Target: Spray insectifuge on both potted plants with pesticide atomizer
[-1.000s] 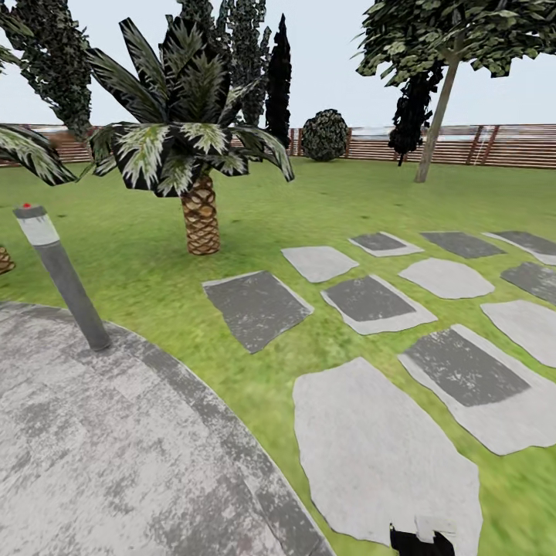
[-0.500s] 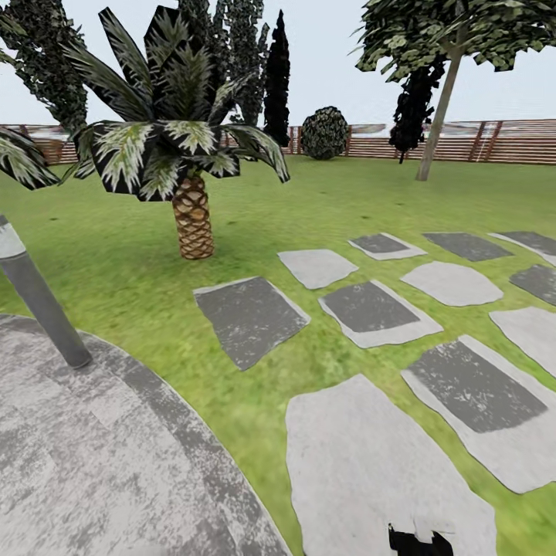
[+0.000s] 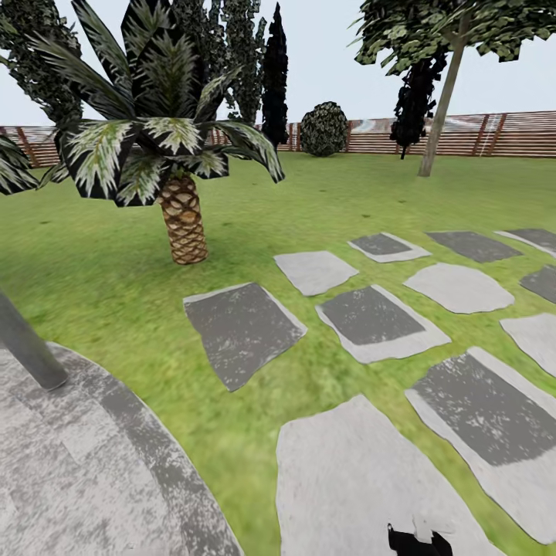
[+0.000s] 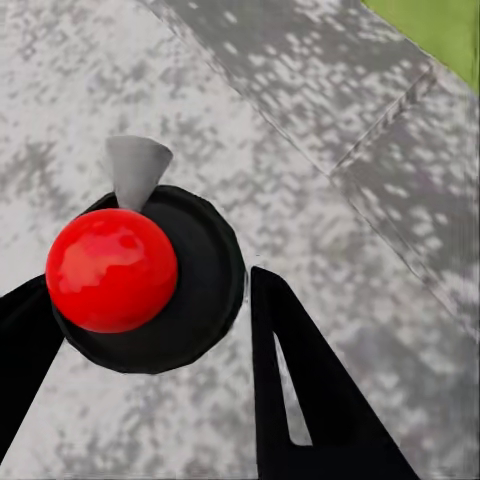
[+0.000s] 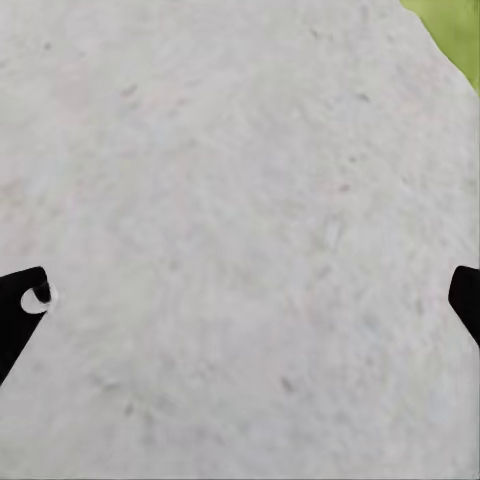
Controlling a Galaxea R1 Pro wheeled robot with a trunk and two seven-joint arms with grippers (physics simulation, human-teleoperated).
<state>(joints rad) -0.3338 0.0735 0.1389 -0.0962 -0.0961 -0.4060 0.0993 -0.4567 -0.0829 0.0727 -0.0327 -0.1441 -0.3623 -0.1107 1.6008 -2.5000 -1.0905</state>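
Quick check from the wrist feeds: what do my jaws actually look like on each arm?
In the left wrist view, the left gripper shows two flat, matte black, tapering fingers, one with a narrow slot cut through it. In the right wrist view, the right gripper shows black finger edges at the frame's sides, one with a small white ring mark. No cables or labels are visible.

palm, stepping stones, lawn, fence, red-topped post
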